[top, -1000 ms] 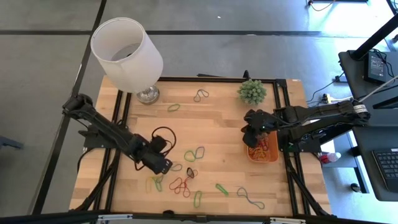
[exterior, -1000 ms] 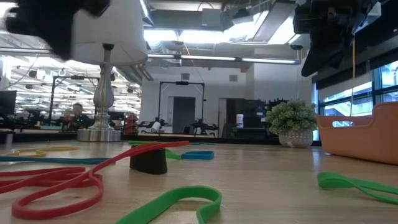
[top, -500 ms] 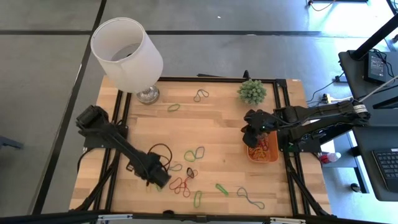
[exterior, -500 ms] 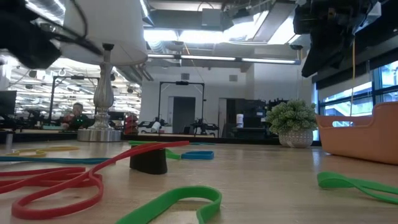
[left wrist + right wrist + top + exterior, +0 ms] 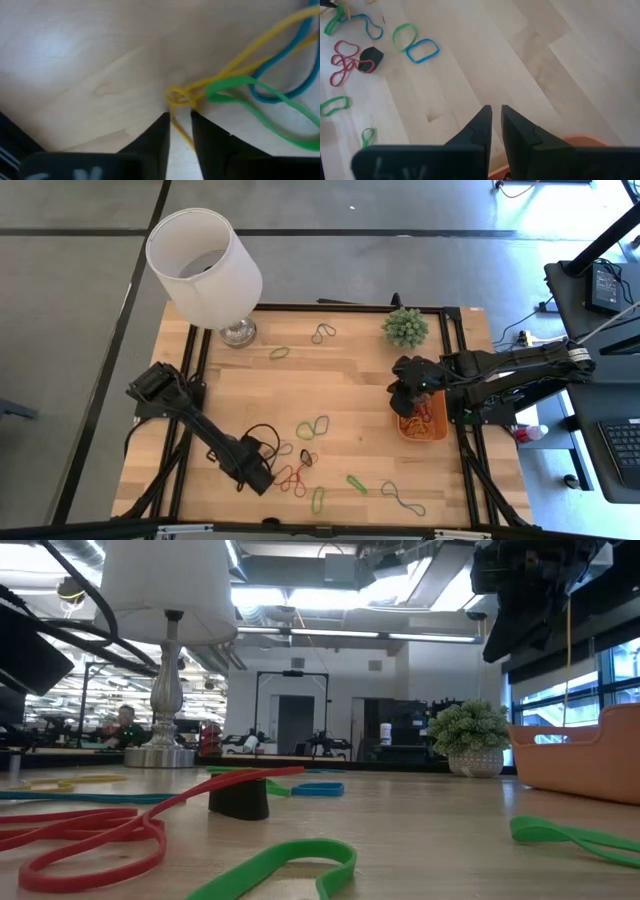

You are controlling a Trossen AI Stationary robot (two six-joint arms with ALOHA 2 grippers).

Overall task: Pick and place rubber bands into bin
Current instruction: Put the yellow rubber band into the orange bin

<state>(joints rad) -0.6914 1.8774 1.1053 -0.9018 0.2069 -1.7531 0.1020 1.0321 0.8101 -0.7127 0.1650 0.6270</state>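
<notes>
Robotics lab; open industrial hall behind the table [image 5: 450, 830]: exposed ceiling ducts [image 5: 340, 565], black gantry frames [image 5: 292, 710], workbenches [image 5: 60, 750], seated person [image 5: 124, 723] at the back.

Item count, taken from the high view:

- We count two arms, the left arm [image 5: 190, 415] and the right arm [image 5: 520, 365].
- We count two grippers, the left gripper [image 5: 258, 477] and the right gripper [image 5: 405, 395].
- We count one bin [image 5: 444, 426].
- We count one lamp [image 5: 203, 265], one plant [image 5: 405, 327] and one small black object [image 5: 306, 456].
- We count at least eight separate rubber bands [image 5: 322, 333] loose on the table [image 5: 360, 380], plus one red tangle [image 5: 290, 477].
- Further bands lie in the bin. We cannot count these.
</notes>
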